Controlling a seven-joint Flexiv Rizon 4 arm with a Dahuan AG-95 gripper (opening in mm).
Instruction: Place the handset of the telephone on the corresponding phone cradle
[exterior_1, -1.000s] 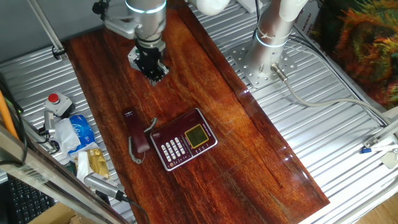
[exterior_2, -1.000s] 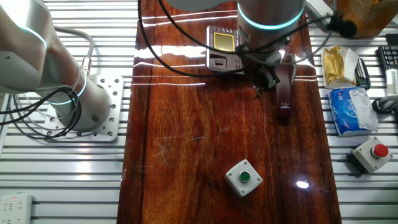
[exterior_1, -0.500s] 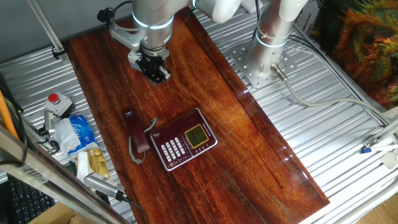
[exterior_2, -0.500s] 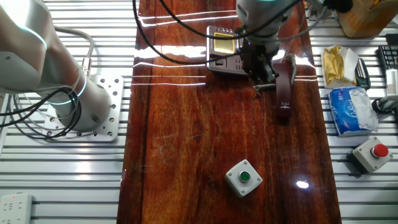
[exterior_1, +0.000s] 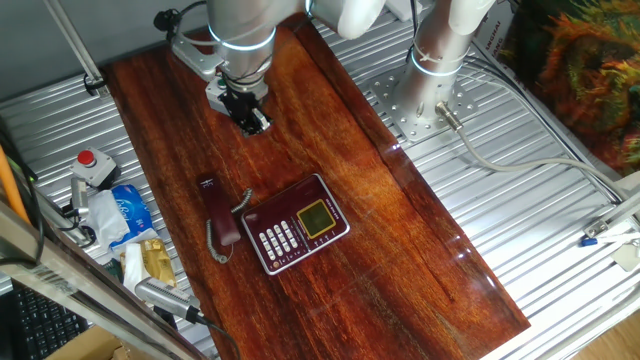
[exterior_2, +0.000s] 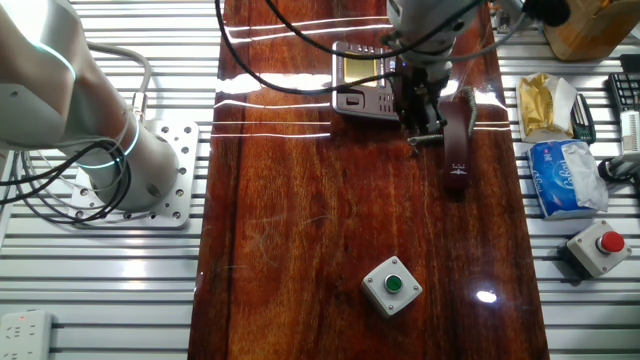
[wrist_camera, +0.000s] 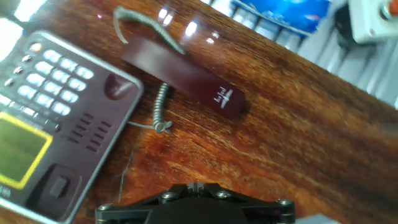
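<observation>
The dark maroon handset (exterior_1: 218, 212) lies flat on the wooden table, off the telephone (exterior_1: 295, 230), its grey curly cord running to the base. The phone cradle (exterior_1: 280, 203) is the long maroon strip beside the white keypad, and nothing lies on it. My gripper (exterior_1: 250, 118) hangs above the table beyond the handset, shut and empty. In the other fixed view the gripper (exterior_2: 425, 130) is between the telephone (exterior_2: 360, 75) and the handset (exterior_2: 458, 140). The hand view shows the handset (wrist_camera: 186, 78), the telephone (wrist_camera: 56, 118), the cradle (wrist_camera: 93, 134) and my gripper (wrist_camera: 196, 185).
A green push-button box (exterior_2: 392, 285) stands on the wood. A red stop button (exterior_1: 88, 160), a blue tissue pack (exterior_1: 130, 210) and a yellow packet (exterior_1: 150, 260) lie on the metal ledge beside the handset. A second arm's base (exterior_1: 430, 70) stands at the far side.
My hand has turned above the table near the handset. The handset and the telephone have not moved.
</observation>
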